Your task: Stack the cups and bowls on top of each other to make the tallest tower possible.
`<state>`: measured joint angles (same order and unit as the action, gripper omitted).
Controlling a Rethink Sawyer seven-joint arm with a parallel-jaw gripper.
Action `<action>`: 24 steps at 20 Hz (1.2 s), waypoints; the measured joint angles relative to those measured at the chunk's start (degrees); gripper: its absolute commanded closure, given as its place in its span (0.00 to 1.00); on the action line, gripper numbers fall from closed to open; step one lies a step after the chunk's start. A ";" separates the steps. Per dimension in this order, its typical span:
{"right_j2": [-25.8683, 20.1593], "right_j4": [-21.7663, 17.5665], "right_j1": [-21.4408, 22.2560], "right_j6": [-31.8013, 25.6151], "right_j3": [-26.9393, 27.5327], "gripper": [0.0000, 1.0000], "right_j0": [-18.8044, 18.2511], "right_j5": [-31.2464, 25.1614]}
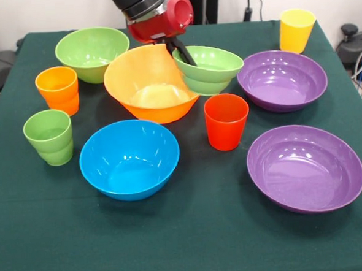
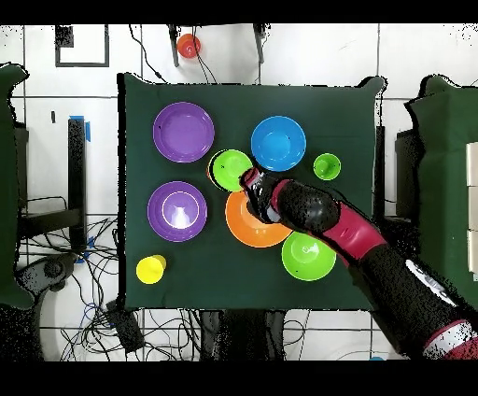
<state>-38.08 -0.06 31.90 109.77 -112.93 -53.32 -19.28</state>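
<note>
My gripper (image 1: 185,54) is shut on the left rim of the small light-green bowl (image 1: 210,67), with one dark finger inside it. The bowl hangs slightly tilted beside the large orange bowl (image 1: 148,82). In the overhead view the gripper (image 2: 250,177) meets this bowl (image 2: 230,169) at its edge, above the orange bowl (image 2: 254,224). Also on the table are a medium green bowl (image 1: 90,52), a blue bowl (image 1: 129,158) and two purple bowls (image 1: 282,79) (image 1: 304,166). The orange cup (image 1: 58,89), green cup (image 1: 49,136), red cup (image 1: 226,120) and yellow cup (image 1: 296,30) stand singly.
A dark green cloth (image 1: 188,245) covers the table. The red and black arm (image 2: 355,238) crosses the table's right side in the overhead view and hides the orange cup there. Cables lie on the floor around the table.
</note>
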 measured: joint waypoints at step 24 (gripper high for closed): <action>-0.63 0.08 5.28 0.00 -17.44 1.00 -0.06 12.70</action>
<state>-38.71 0.03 37.18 109.77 -130.36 -53.38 -6.59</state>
